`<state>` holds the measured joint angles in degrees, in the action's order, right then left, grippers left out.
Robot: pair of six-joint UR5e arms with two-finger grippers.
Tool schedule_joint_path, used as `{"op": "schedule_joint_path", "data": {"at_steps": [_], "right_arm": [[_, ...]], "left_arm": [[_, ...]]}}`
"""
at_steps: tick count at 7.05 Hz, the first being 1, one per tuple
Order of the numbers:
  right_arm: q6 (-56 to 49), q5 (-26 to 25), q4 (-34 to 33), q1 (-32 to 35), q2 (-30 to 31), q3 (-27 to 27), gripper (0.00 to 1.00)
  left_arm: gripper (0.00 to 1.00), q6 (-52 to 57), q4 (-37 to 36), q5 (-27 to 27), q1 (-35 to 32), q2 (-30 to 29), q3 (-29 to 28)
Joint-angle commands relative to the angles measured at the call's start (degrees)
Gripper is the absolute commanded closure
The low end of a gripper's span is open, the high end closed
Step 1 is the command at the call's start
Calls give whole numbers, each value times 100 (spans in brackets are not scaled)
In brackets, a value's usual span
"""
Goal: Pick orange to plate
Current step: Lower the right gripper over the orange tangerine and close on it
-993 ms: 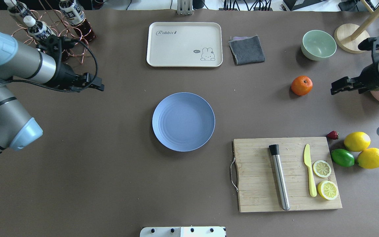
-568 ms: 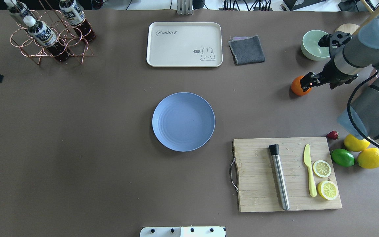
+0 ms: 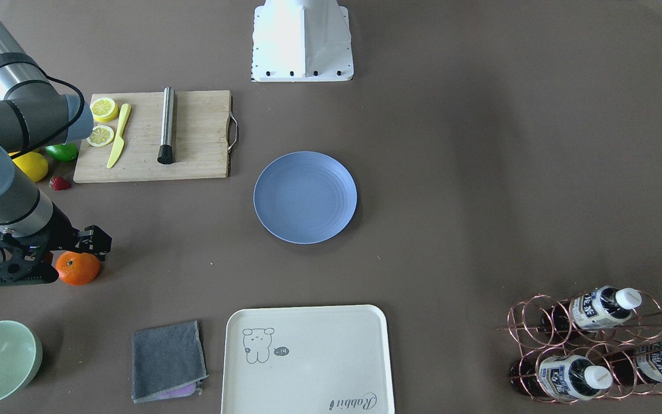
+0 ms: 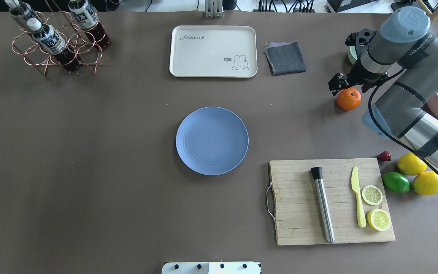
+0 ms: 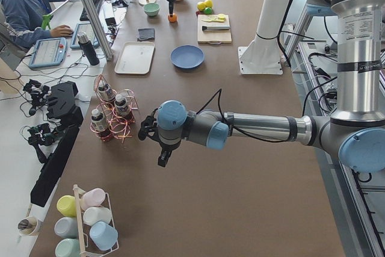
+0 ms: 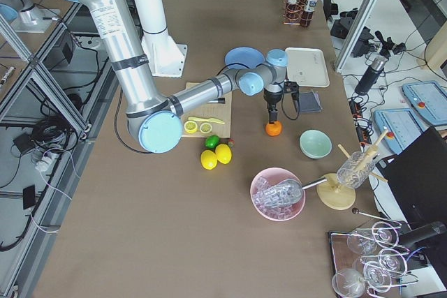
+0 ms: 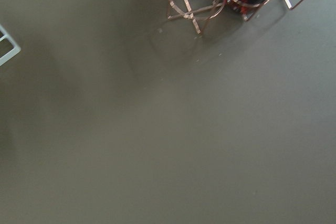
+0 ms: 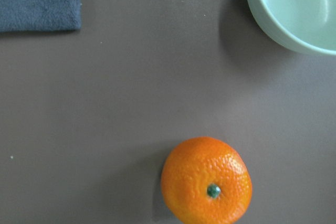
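The orange (image 4: 348,99) rests on the brown table at the right, far from the blue-lavender plate (image 4: 212,140) in the table's middle, which holds nothing. My right gripper (image 4: 337,82) hangs just above the orange, on its far-left side, and its fingers look open with nothing between them. In the front-facing view the gripper (image 3: 98,240) sits right beside the orange (image 3: 78,268). The right wrist view shows the orange (image 8: 206,181) low in the frame, stem spot up. My left gripper (image 5: 162,159) shows only in the exterior left view, near the bottle rack; I cannot tell its state.
A mint bowl (image 8: 294,9) and a grey cloth (image 4: 285,57) lie just beyond the orange. The cream tray (image 4: 213,51) is at the back. A cutting board (image 4: 299,205) with knife and lemon slices, whole lemons and a lime (image 4: 395,182) are at the front right. A bottle rack (image 4: 57,42) stands back left.
My right arm has swung in from the right edge and its gripper now hovers at the orange. My left arm has pulled back out of the overhead view.
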<state>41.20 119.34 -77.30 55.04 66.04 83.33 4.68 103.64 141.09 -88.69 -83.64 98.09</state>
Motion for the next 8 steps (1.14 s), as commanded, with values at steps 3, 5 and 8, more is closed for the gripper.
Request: {"op": "schedule_joint_path", "data": {"at_steps": [3,5,8], "right_arm": [[2,212,470,16,110,-361,0],[2,204,479,7,120,-431,0],[11,212,479,-2,49,-405,0]], "left_arm": [[1,130,191,33,-87,68,0],[1,130,191,41,-96,103,26],[1,104,769,41,-96,409,-35]]}}
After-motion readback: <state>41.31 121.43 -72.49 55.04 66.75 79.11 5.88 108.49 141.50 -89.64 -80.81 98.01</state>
